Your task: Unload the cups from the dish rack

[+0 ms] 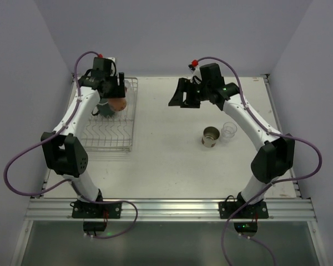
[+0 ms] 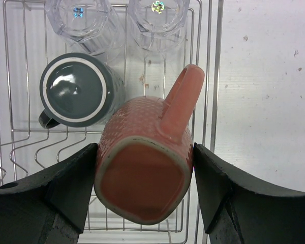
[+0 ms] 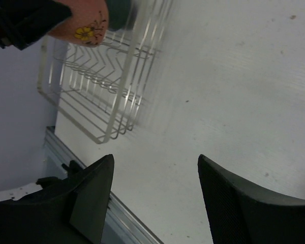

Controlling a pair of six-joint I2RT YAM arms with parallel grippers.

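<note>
Mid-unload: left gripper (image 2: 145,152) clamps the upturned salmon-pink mug (image 2: 152,122), held just over the dish rack (image 1: 108,136); right gripper (image 3: 155,158) hangs wide and empty; next move likely needs a carry clear of the wire side, down to the table (image 1: 172,160).

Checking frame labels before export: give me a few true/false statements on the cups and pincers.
1. The left pincer clamps the salmon-pink mug. True.
2. The right pincer holds a glass. False: it is open and empty.
3. The tan cup and a clear glass stand on the table, outside the dish rack. True.
4. No other cups are in the rack. False: the dark green mug and two clear glasses are in it.
</note>
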